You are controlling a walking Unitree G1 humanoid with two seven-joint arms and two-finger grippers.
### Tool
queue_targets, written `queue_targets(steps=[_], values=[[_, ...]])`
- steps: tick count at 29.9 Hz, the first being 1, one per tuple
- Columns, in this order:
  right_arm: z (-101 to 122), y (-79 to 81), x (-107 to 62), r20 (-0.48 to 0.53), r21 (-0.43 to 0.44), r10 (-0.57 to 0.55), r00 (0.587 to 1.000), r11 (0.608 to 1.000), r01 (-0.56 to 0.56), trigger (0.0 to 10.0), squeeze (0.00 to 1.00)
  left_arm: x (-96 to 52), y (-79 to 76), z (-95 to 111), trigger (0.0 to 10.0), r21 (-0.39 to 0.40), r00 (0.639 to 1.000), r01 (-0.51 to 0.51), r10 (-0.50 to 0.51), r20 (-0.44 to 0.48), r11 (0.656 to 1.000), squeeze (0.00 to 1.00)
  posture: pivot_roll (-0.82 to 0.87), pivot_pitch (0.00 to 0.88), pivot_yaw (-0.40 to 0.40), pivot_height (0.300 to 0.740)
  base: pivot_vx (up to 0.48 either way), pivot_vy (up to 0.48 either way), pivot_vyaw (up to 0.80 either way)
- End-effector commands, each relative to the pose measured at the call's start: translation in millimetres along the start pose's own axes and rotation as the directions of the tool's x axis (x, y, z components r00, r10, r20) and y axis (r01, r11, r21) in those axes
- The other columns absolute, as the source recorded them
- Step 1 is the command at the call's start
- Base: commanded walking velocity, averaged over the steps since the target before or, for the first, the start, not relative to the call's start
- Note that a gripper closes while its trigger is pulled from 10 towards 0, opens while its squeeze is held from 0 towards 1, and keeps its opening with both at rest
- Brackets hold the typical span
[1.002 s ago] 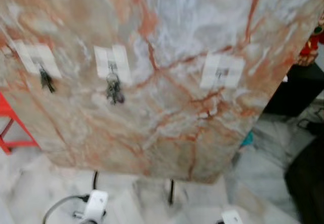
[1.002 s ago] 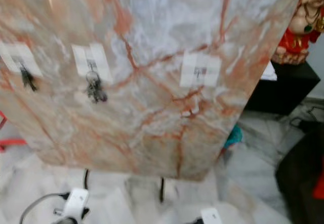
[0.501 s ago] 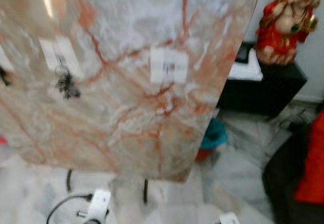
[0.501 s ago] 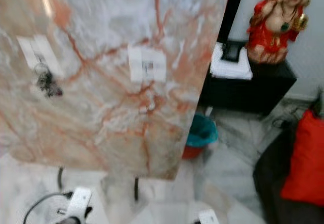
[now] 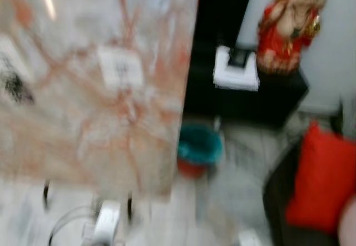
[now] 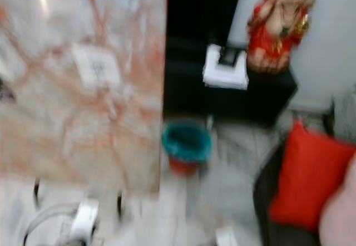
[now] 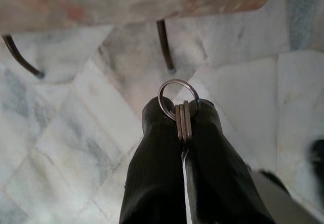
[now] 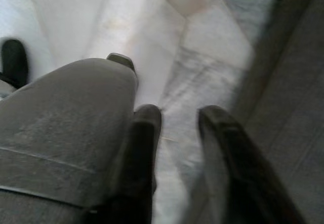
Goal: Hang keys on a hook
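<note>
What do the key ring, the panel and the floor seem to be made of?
Key ring: polished metal, going by its thin silvery glint. Panel: glossy marble-look slab with orange veins; real stone or laminate is unclear. Floor: pale grey-veined marble or tile, with visible joints.

Black ribbed fingers [image 7: 157,173] — (matte) — long.

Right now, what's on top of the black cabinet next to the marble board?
On the black cabinet stand a red and gold statue and a white folded thing with a small dark object on it. The picture is too blurred to tell what those two are.
</note>
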State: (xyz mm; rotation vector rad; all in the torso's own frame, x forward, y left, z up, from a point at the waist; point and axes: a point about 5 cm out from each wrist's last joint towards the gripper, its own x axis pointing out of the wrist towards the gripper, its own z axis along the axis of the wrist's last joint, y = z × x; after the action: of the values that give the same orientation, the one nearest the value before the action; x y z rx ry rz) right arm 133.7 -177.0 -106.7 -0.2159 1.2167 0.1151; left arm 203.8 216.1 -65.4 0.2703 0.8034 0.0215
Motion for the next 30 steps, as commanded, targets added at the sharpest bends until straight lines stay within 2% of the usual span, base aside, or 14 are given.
queue_targets(steps=[1, 5, 9, 11, 13, 14, 16, 19, 21, 24, 25, 26, 30], values=[[-7, -3.0, -0.6, -0.018, 0.0, -0.005, 1.0, 1.0, 0.005, 10.0, 0.0, 1.5, -7.0, 8, 10.0, 0.005, 0.999, 0.013, -0.013, 0.032, 1.0, 0.0, -0.1, 0.028, -0.041, 0.74, 0.0, -0.465, 0.0], [-7, -2.8, -0.5, -0.016, 0.003, -0.005, 1.0, 1.0, 0.005, 10.0, 0.0, 5.1, -2.2, 30, 10.0, 0.02, 0.991, -0.05, 0.047, 0.122, 0.999, 0.0, -0.1, 0.032, -0.041, 0.74, 0.0, -0.079, 0.0], [-6, -2.6, -0.5, -0.011, 0.006, -0.004, 1.0, 1.0, 0.004, 10.0, 0.0, 7.1, 8.9, 57, 10.0, 0.003, 0.968, -0.121, 0.117, 0.222, 0.993, 0.0, -0.1, 0.039, -0.043, 0.74, 0.0, 0.0, 0.0], [-6, -2.6, -0.5, -0.004, 0.013, -0.003, 1.0, 1.0, 0.003, 10.0, 0.0, 6.5, 15.9, 76, 10.0, -0.017, 0.939, -0.166, 0.163, 0.303, 0.986, 0.0, -0.1, 0.04, -0.043, 0.74, 0.0, 0.0, 0.0], [-6, -2.6, -0.5, -0.003, 0.014, -0.003, 1.0, 1.0, 0.003, 10.0, 0.0, 5.6, 19.0, 86, 10.0, -0.028, 0.921, -0.181, 0.18, 0.345, 0.983, 0.0, -0.1, 0.043, -0.043, 0.74, 0.0, 0.0, 0.0], [-6, -2.7, -0.6, -0.001, 0.016, -0.003, 1.0, 1.0, 0.003, 10.0, 0.0, 4.5, 20.7, 93, 10.0, -0.034, 0.908, -0.19, 0.189, 0.375, 0.981, 0.0, -0.1, 0.045, -0.043, 0.74, 0.0, 0.0, 0.0], [-6, -3.2, -0.6, -0.005, -0.003, -0.003, 1.0, 1.0, 0.003, 10.0, 0.0, -1.9, 23.4, 116, 10.0, -0.059, 0.85, -0.194, 0.198, 0.488, 0.979, 0.0, -0.1, 0.049, -0.042, 0.74, 0.0, 0.0, 0.0], [-5, -3.8, -0.6, 0.001, -0.017, -0.011, 1.0, 1.0, 0.011, 10.0, 0.0, -9.2, 25.3, 128, 10.0, -0.084, 0.801, -0.207, 0.218, 0.558, 0.975, 0.0, -0.1, 0.052, -0.041, 0.74, 0.0, 0.0, 0.0], [-4, -4.3, -0.6, 0.008, -0.044, -0.013, 1.0, 0.999, 0.013, 10.0, 0.0, -18.4, 25.2, 140, 10.0, -0.097, 0.752, -0.207, 0.222, 0.621, 0.973, 0.0, -0.1, 0.053, -0.041, 0.74, 0.0, 0.0, 0.8], [-4, -4.5, -0.6, 0.011, -0.045, -0.014, 1.0, 0.999, 0.015, 10.0, 0.0, -27.5, 20.9, 150, 10.0, -0.076, 0.703, -0.196, 0.194, 0.684, 0.978, 0.0, -0.1, 0.055, -0.042, 0.74, 0.0, 0.0, 0.8], [-4, -4.5, -0.6, 0.01, -0.046, -0.013, 1.0, 0.999, 0.014, 10.0, 0.0, -34.7, 17.1, 159, 10.0, -0.052, 0.667, -0.2, 0.175, 0.724, 0.978, 0.0, -0.1, 0.053, -0.042, 0.74, 0.0, 0.0, 0.8], [-4, -4.5, -0.6, 0.01, -0.046, -0.013, 1.0, 0.999, 0.014, 10.0, 0.0, -34.7, 17.1, 159, 10.0, -0.052, 0.667, -0.2, 0.175, 0.724, 0.978, 0.0, -0.1, 0.053, -0.042, 0.74, 0.0, 0.0, 0.8], [-4, -4.8, -0.7, 0.01, -0.047, -0.014, 1.0, 0.999, 0.015, 10.0, 0.0, -44.8, 11.5, 174, 10.0, -0.064, 0.629, -0.157, 0.15, 0.763, 0.985, 0.0, -0.1, 0.051, -0.042, 0.74, 0.0, 0.0, 0.8]])
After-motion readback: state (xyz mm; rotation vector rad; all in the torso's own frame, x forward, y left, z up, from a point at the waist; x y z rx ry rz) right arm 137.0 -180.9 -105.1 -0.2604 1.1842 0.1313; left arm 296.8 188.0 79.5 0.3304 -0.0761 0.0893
